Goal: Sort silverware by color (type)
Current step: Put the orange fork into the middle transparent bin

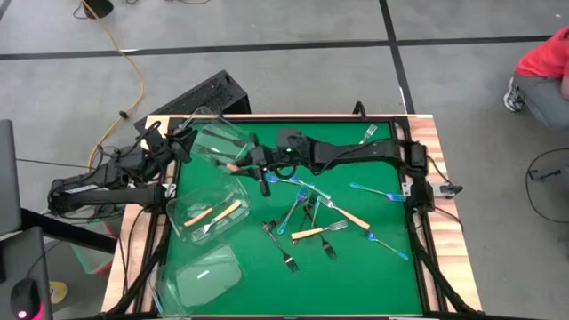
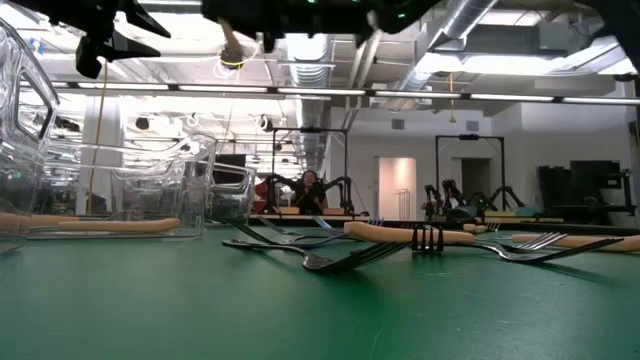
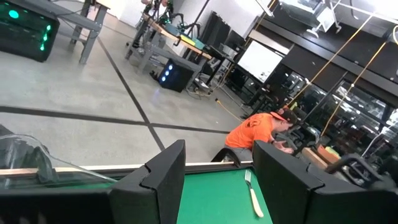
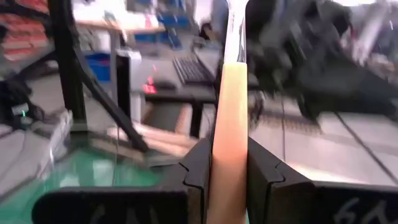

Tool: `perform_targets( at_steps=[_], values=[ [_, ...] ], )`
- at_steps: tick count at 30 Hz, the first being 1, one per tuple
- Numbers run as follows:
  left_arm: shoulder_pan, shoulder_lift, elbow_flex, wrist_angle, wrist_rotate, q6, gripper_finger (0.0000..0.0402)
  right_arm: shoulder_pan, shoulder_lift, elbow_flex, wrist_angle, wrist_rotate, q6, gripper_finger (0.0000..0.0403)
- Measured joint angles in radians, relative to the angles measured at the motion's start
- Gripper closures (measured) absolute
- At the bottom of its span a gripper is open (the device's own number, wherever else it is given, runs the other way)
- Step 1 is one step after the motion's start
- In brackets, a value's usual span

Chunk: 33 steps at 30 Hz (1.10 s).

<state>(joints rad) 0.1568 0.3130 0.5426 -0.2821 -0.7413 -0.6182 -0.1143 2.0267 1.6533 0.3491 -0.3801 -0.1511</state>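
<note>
Table top (image 1: 356, 267): we see matt green felt-like cloth, edged in pale wood.
Tubs (image 1: 209, 274): clear glossy plastic.
Held fork (image 4: 227, 124): smooth cream-tan handle, shiny metal neck.
Loose forks (image 1: 380, 243): we note glossy blue and grey metal.

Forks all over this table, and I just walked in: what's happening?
The right hand is shut on a cream-handled fork, held in the air near the clear tubs on the table's left. The middle tub already holds two cream-handled forks. The left hand hangs open at the far left corner. Many forks still lie on the green mat.
</note>
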Motion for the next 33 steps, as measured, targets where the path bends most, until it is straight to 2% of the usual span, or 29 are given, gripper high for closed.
perform_targets(
  at_steps=[9, 14, 20, 27, 31, 33],
  values=[
    [0.002, 0.0, 0.0, 0.0, 0.0, 0.001, 0.023, 0.028, 0.234, 0.32, -0.083, -0.157, 0.011, 0.0329],
    [0.002, 0.0, 0.0, 0.0, -0.004, 0.002, 0.023, 0.03, 0.34, 0.448, -0.151, -0.226, 0.019, 0.0329],
    [0.002, 0.0, 0.0, -0.002, -0.004, 0.004, 0.023, 0.031, 0.44, 0.559, -0.264, -0.243, 0.004, 0.0329],
    [0.002, 0.0, 0.0, -0.018, -0.004, 0.004, 0.023, 0.043, 0.534, 0.608, -0.406, -0.242, -0.034, 0.0329],
    [0.002, 0.0, 0.0, -0.021, -0.004, 0.003, 0.023, 0.053, 0.549, 0.611, -0.464, -0.213, -0.049, 0.0329],
    [0.002, 0.0, 0.0, -0.021, -0.005, 0.003, 0.023, 0.061, 0.549, 0.611, -0.501, -0.162, -0.096, 0.0329]
  ],
)
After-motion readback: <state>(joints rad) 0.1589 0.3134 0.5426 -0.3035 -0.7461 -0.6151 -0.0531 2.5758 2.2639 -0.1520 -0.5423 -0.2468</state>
